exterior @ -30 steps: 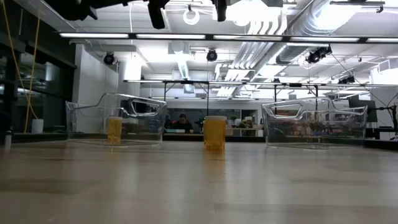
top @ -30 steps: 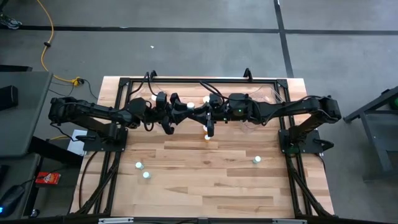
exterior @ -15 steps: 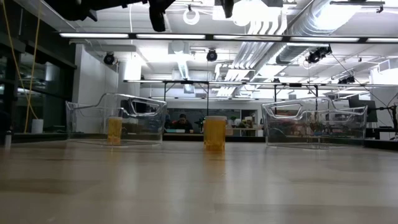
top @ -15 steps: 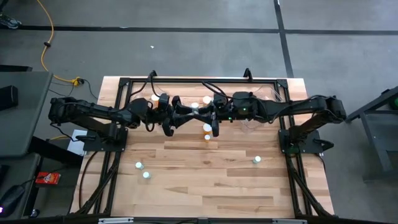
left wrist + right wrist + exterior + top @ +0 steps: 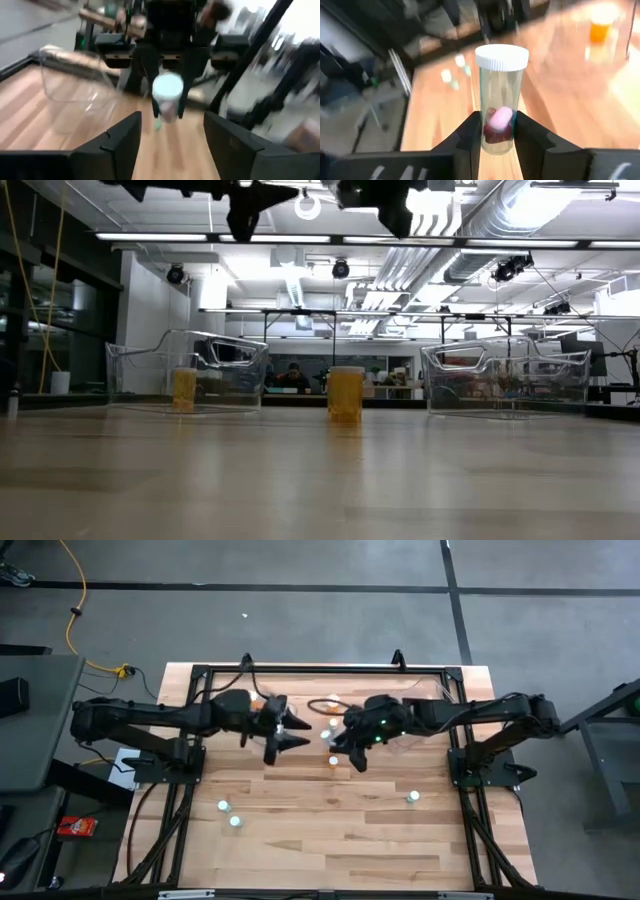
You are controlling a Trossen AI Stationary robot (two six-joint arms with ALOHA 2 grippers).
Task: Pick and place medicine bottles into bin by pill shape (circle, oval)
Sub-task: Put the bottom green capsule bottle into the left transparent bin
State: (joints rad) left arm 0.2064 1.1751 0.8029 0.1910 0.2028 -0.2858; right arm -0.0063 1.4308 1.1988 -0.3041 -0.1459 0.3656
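Note:
My right gripper (image 5: 497,131) is shut on a pale clear medicine bottle (image 5: 500,95) with a white cap and pink pills inside, above the middle of the table (image 5: 335,735). My left gripper (image 5: 172,132) is open and empty. It faces that bottle (image 5: 166,97) from the table's left (image 5: 290,730). An orange bottle (image 5: 333,760) stands on its base on the wood just near of the grippers, and also shows in the low view (image 5: 346,393). Three small pale bottles (image 5: 222,806) (image 5: 235,822) (image 5: 412,797) stand on the near half of the table. My right gripper pinches the lower part of the bottle's clear wall (image 5: 496,137) between its two fingers (image 5: 470,140). The cap end (image 5: 501,56) sticks out past the fingertips. The bottle is lifted clear of the table.
Two clear bins stand at the far side, one left (image 5: 190,370) and one right (image 5: 505,375). The left one holds an orange bottle (image 5: 184,388). The black frame (image 5: 320,668) runs around the far edge and sides. People show in the room beyond the table.
The two grippers, close together at the far middle a second ago, have drawn apart. My left gripper has hardly moved sideways. My right gripper has come toward the near edge with the pale bottle and has turned.

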